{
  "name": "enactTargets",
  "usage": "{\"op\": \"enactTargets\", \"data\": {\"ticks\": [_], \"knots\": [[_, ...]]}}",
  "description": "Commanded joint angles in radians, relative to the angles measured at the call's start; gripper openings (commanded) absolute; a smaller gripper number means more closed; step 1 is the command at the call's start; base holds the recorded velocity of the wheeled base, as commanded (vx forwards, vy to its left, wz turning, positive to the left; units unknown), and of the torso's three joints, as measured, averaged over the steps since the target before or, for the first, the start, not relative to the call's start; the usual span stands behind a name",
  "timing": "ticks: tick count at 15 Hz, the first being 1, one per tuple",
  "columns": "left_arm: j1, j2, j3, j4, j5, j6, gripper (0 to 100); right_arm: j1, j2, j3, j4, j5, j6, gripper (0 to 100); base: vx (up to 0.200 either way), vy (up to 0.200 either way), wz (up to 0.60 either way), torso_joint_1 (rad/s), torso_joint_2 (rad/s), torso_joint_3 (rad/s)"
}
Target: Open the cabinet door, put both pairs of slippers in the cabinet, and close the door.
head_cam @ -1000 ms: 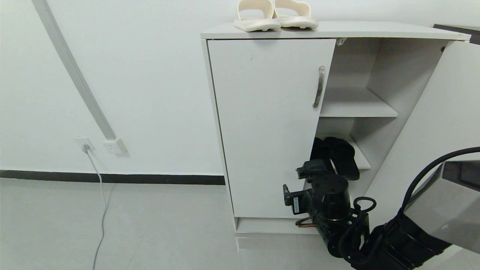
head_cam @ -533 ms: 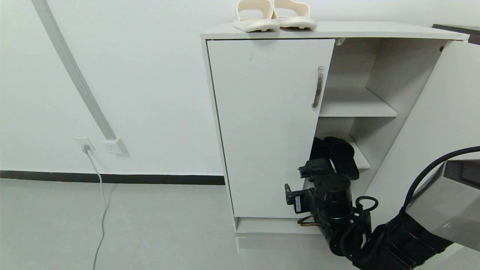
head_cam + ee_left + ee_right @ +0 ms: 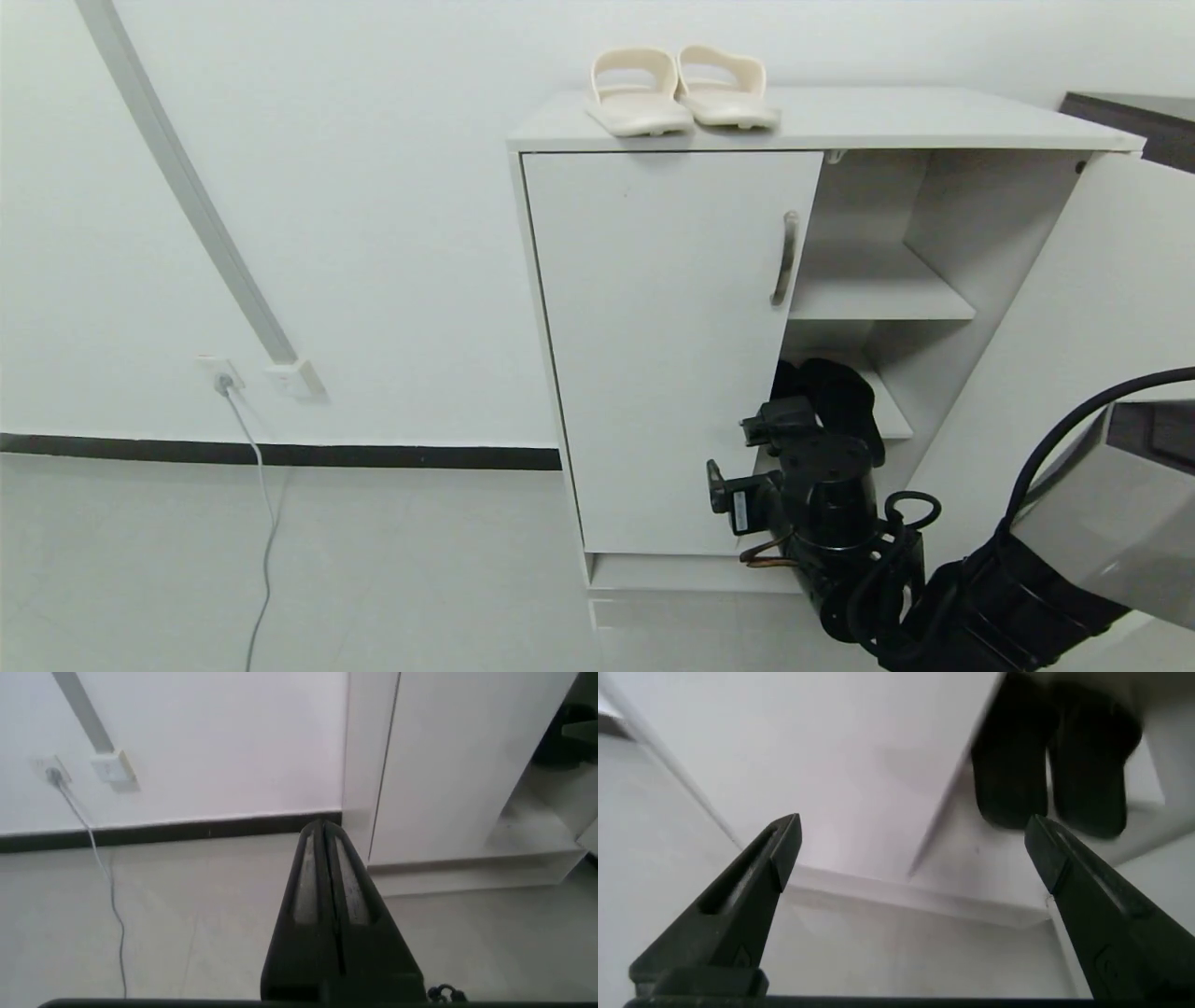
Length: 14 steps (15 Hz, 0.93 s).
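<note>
In the head view, a white cabinet [image 3: 934,117] stands against the wall. Its left door [image 3: 663,355] is shut, with a metal handle [image 3: 785,257] along its inner edge. Its right door [image 3: 1102,308] is swung wide out, so the right half is open to the front.

A pair of beige slippers [image 3: 681,89] sits side by side on the cabinet top, at the front edge above the shut door. A pair of black slippers [image 3: 840,392] lies on the lower shelf [image 3: 893,413], under the upper shelf [image 3: 878,299]. The right arm is just before this opening, between the shut door's edge and the open door. A small white label [image 3: 738,509] on its wrist is too small to read. A wall socket [image 3: 217,371] and its cable [image 3: 266,523] are well apart from the cabinet.

In the left wrist view, the left gripper [image 3: 323,831] has its fingers pressed together, over bare floor [image 3: 187,933] near the cabinet's base.

In the right wrist view, the right gripper [image 3: 912,826] is spread wide and holds nothing. The black slippers lie beyond it, apart from both fingers.
</note>
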Motion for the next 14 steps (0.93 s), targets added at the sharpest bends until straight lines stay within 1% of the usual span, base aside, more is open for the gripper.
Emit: {"op": "enactTargets", "data": {"ticks": [1,8,14], "knots": [[0.0,0.0,0.001,0.001,0.0,0.0,0,-0.001,0.002,0.001,0.001,0.001,0.0,100,0.0,0.0,0.0,0.022,-0.49,-0.359],[0.001,0.0,0.001,0.001,0.0,0.0,0,-0.001,0.002,0.003,0.001,0.001,0.0,100,0.0,0.0,0.0,0.117,-0.47,-0.35],[0.0,0.0,0.001,0.001,0.0,0.0,0,0.002,0.005,0.015,0.001,0.002,0.0,100,0.0,0.0,0.0,0.176,-0.48,-0.319]]}}
